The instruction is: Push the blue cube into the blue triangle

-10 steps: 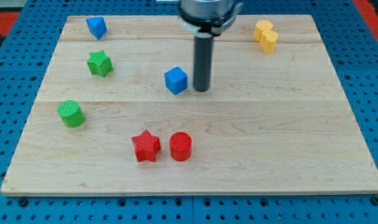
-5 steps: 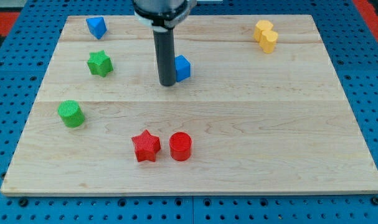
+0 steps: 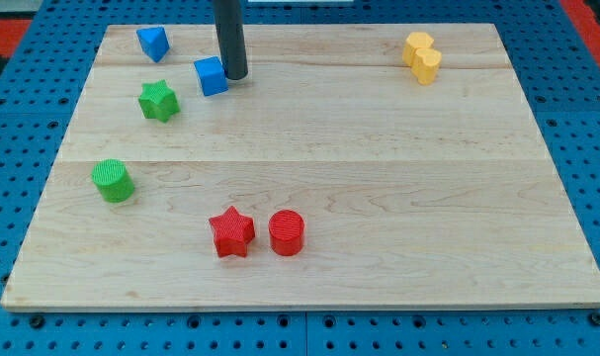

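Note:
The blue cube (image 3: 211, 76) sits near the view's top left on the wooden board. The blue triangle (image 3: 152, 43) lies up and to the left of it, apart from it by a short gap, near the board's top edge. My tip (image 3: 234, 75) is against the cube's right side, touching or nearly touching it. The rod rises straight up out of the view's top.
A green star (image 3: 158, 101) lies just left and below the blue cube. A green cylinder (image 3: 113, 181) is at the left. A red star (image 3: 231, 232) and red cylinder (image 3: 287, 233) sit at bottom centre. A yellow block (image 3: 421, 56) is at top right.
The blue cube has moved up and to the left, toward the blue triangle. My tip moved left and up, and now stands on the cube's right side.

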{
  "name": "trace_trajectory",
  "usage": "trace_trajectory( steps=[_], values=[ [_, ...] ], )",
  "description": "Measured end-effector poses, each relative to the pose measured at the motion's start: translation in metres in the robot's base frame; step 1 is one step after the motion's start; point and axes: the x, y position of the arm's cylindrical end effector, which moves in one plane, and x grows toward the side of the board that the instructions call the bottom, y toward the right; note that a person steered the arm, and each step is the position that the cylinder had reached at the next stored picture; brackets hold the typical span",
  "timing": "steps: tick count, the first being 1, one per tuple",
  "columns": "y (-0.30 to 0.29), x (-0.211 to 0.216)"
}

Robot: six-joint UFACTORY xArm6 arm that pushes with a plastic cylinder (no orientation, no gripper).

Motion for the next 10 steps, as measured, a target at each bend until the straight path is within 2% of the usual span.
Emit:
trace_trajectory(
  steps=[1, 2, 4, 10],
  values=[
    [0.011, 0.020],
    [-0.003, 0.029],
    [-0.074, -0.038],
    [-0.067, -0.045]
  ],
)
